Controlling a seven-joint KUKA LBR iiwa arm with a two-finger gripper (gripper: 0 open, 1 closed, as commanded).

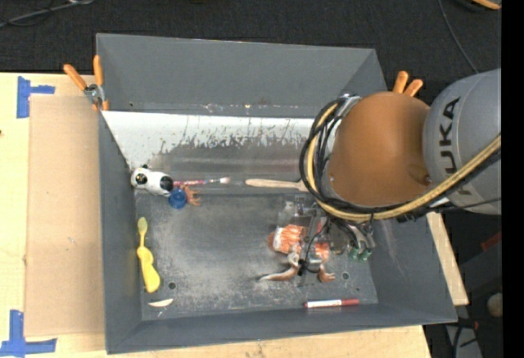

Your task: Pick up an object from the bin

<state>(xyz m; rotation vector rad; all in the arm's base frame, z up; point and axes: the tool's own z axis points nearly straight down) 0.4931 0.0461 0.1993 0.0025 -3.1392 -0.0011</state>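
Claw (306, 256): you see it low over the bin's (237, 86) near-right floor; whether it is wide or narrow you cannot tell.
Nearest thing: red-and-white pen, along the near wall.
Also in the bin: yellow brush (147, 262) well apart.

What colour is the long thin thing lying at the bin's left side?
The long thing is yellow, seen in the camera view.
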